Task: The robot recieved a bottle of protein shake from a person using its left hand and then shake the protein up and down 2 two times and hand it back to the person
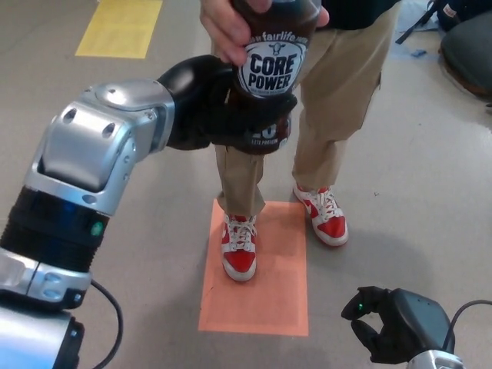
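We see the bottle (269, 73) at about twelve o'clock in the head view, upright and high in the picture, its dark body carrying a white label that reads "CORE POWER". Our left hand (231, 111) reaches in from nine o'clock on its silver forearm (96, 157), and its black fingers (265, 111) are wrapped around the lower half of the bottle, pressing on it from both sides below the label. The person's hand (231, 31) grips the same bottle at its top, at roughly eleven o'clock from the label, so the bottle is held by both at once. Our left hand touches the bottle just beneath that hand; we cannot tell whether the two hands touch each other.

Our right hand (384, 323) sits low at five o'clock, well apart from the bottle, with its fingers curled in close together and nothing between them.

The person stands directly behind the bottle in tan trousers (338, 92). Their red and white shoes (240, 250) are at six o'clock from the bottle, one resting on an orange floor mark (265, 296), the other at its upper right corner. A yellow floor mark (119, 27) lies at ten o'clock.
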`<state>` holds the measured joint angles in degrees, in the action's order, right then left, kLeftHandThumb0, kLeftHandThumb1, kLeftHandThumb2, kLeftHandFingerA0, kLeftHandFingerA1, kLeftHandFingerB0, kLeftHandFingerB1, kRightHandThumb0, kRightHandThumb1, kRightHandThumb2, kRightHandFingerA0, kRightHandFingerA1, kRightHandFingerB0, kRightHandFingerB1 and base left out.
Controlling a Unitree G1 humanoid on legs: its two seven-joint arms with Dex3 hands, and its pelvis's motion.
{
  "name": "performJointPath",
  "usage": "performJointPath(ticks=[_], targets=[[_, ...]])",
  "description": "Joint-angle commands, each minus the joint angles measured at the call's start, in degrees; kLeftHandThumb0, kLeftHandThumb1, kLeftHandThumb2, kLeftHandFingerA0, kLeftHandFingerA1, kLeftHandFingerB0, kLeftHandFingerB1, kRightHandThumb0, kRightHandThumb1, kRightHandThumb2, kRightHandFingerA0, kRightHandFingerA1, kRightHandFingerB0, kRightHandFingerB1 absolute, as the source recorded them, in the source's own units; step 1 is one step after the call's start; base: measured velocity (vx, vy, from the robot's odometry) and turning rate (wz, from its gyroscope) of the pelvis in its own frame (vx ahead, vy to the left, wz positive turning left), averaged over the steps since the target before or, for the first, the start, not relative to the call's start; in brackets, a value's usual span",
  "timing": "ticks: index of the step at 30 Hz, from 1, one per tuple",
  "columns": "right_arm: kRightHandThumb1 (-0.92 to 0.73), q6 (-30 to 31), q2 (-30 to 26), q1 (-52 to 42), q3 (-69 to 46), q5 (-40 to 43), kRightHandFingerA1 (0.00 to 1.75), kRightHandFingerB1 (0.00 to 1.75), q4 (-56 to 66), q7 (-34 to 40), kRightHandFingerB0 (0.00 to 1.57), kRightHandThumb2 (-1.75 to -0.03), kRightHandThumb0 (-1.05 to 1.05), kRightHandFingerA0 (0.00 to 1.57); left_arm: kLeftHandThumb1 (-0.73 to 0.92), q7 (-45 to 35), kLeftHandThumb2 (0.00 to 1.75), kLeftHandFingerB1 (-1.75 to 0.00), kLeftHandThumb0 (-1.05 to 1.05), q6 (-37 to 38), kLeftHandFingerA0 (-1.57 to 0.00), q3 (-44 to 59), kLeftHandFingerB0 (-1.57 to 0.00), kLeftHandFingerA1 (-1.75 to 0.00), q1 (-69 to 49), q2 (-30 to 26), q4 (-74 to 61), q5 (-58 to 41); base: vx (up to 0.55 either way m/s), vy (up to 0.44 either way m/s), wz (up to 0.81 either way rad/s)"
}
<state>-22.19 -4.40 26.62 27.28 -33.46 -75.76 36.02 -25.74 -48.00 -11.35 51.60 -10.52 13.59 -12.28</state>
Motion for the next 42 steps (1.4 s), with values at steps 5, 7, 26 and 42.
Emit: performJointPath(ticks=[5,7,26,42], targets=[[-0.65,-0.44,-0.4,-0.49,-0.74,0.11,0.87,0.65,-0.1,-0.57,0.9,-0.84,-0.42,0.97,0.86,16.1,0.66,-0.41,-0.3,20.13,-1.11,0.21,-0.56,-0.98,-7.23,3.84,-3.25,10.98,0.0,0.0,0.0],[-0.65,-0.51,-0.38,-0.45,-0.62,-0.06,0.88,0.65,-0.12,-0.28,0.9,-0.85,-0.41,0.99,0.84,16.42,0.66,-0.37,-0.27,20.46,-1.03,1.23,-0.43,-1.14,-8.41,5.03,-4.63,10.04,0.0,0.0,0.0],[-0.66,0.31,0.15,0.37,-2.98,1.38,0.87,0.64,0.0,-2.92,0.9,-0.8,-0.4,0.93,0.85,14.04,0.7,-1.34,-0.24,28.01,-0.8,2.69,-0.6,-1.64,-12.39,5.89,-1.43,9.76,0.0,0.0,0.0],[-0.66,0.24,0.52,0.99,-3.69,0.88,0.85,0.61,0.22,-2.56,0.89,-0.75,-0.41,0.94,0.83,11.48,0.66,-1.19,-0.24,29.01,-0.78,9.73,-0.57,-1.66,-27.64,11.91,5.02,3.44,0.0,0.0,0.0]])
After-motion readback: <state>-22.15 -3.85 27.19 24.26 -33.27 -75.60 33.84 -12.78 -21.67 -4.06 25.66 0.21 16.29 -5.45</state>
